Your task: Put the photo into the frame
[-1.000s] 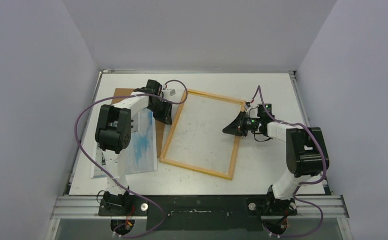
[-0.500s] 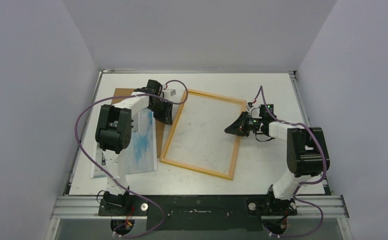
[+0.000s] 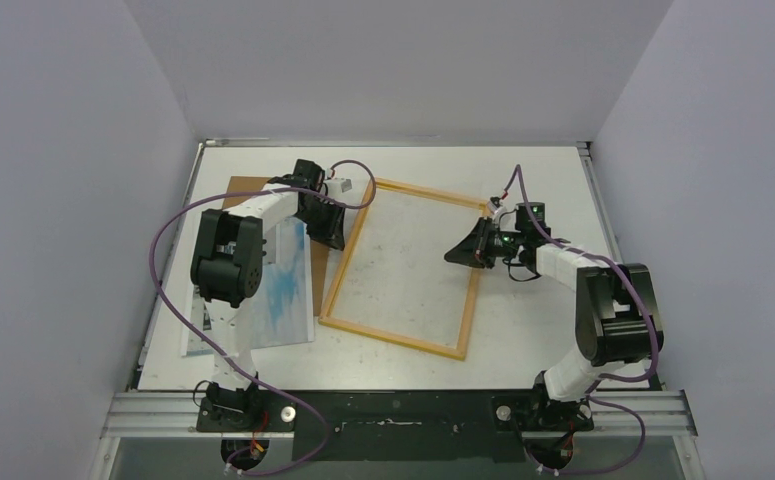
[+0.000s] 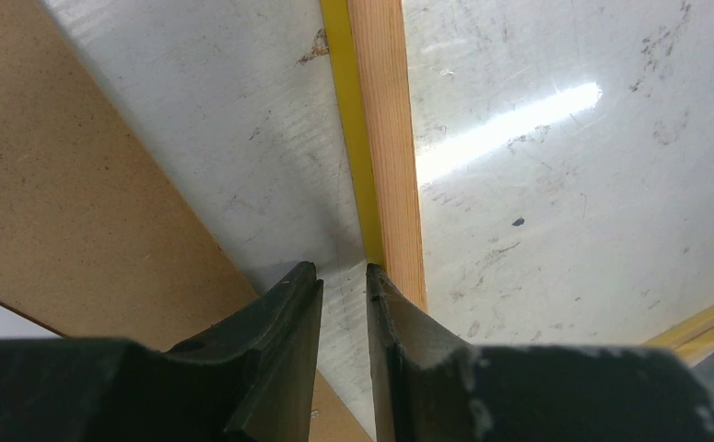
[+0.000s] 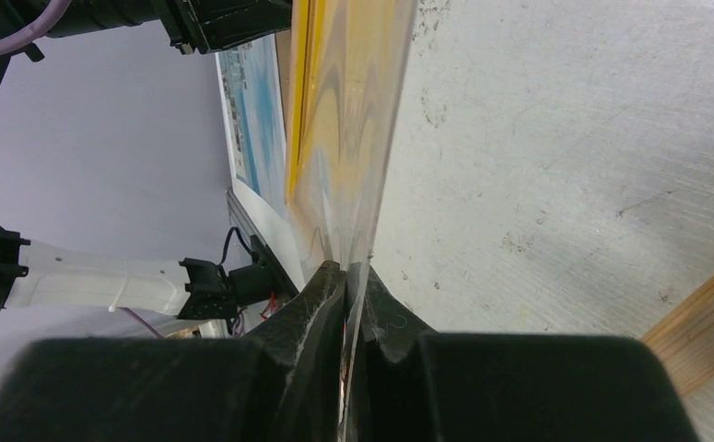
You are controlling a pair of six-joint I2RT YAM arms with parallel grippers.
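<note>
Black right gripper (image 5: 346,276) is pinching a clear sheet (image 5: 353,138) by the frame (image 3: 393,337), at its right rail. The left gripper (image 4: 344,276) is sitting slightly parted, empty, at the left rail. The frame is lying mid-desk (image 3: 543,330), wood up; the photo (image 3: 283,290) is lying near the left edge, overlapping a board (image 3: 248,187).

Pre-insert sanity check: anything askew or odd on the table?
The frame lies back-up and skewed on the table. The right gripper pinches what looks like a thin clear sheet, lifted at the frame's right side. The photo lies to the left, outside it.
</note>
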